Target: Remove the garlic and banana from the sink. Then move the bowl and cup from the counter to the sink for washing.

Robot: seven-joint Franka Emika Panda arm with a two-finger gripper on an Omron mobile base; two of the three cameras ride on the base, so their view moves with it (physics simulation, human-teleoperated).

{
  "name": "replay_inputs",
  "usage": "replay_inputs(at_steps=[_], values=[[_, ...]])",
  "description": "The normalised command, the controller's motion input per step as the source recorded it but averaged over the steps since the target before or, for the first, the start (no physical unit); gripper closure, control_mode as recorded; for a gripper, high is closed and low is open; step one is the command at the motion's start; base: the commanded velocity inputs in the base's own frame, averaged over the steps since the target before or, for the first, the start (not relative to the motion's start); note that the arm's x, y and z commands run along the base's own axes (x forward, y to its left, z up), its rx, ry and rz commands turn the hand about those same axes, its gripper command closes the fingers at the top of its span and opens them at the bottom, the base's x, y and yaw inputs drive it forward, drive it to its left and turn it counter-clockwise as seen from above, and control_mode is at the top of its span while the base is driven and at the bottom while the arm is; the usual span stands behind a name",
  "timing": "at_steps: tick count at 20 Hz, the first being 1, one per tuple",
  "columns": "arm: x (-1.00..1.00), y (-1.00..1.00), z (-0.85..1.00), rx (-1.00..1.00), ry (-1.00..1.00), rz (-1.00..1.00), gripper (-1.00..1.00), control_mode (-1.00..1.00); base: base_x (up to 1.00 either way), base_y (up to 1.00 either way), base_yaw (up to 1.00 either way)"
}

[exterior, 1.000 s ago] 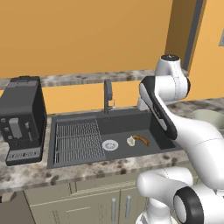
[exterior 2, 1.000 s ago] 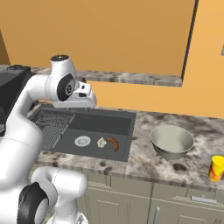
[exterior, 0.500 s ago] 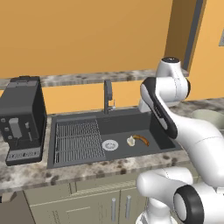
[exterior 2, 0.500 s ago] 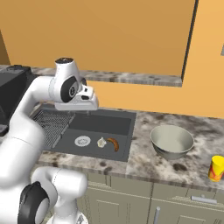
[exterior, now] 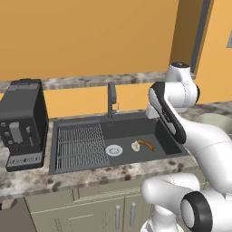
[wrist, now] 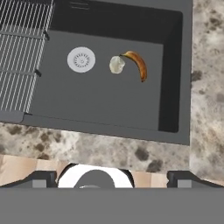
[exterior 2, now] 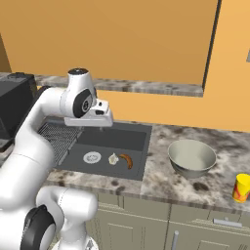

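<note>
The garlic (wrist: 116, 64) is a whitish bulb on the floor of the dark sink (wrist: 96, 103), touching the left end of the curved orange banana (wrist: 138, 64). Both lie right of the round drain (wrist: 81, 59). My gripper (wrist: 114, 178) hangs high above the sink's near rim, open, with nothing between its fingertips (wrist: 42, 179). From the right base view, the garlic (exterior 2: 113, 159) and banana (exterior 2: 127, 160) lie below my hand (exterior 2: 93, 116). The grey bowl (exterior 2: 192, 157) and yellow cup (exterior 2: 240, 187) stand on the counter to the right of the sink (exterior 2: 122, 139).
A ribbed wire rack (exterior: 80, 144) covers the sink's left part. The dark faucet (exterior: 111, 97) rises behind the basin. A black coffee machine (exterior: 20, 122) stands on the counter to the left. Speckled stone counter (wrist: 205, 87) runs along the sink's right side.
My hand has swung a little to the right and slightly down over the sink. The garlic, banana, bowl and cup have not moved.
</note>
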Motion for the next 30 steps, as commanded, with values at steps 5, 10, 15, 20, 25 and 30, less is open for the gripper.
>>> replay_inputs(at_steps=[5, 10, 15, 20, 25, 30], values=[[0.00, -0.05, -0.11, 0.00, 0.10, 0.03, -1.00, -1.00, 0.00, 0.00, 0.00], [0.00, -0.08, -0.15, 0.00, 0.00, 0.01, -1.00, -1.00, 0.00, 0.00, 0.00], [0.00, -0.06, -0.14, 0.00, 0.00, 0.01, -1.00, -1.00, 0.00, 0.00, 0.00], [0.00, 0.00, -0.16, 0.00, 0.00, 0.00, -1.00, -1.00, 0.00, 0.00, 0.00], [0.00, 0.00, -0.17, 0.01, 0.00, 0.00, -1.00, -1.00, 0.00, 0.00, 0.00], [0.01, 0.00, -0.15, 0.00, -0.03, 0.00, -1.00, -1.00, 0.00, 0.00, 0.00]])
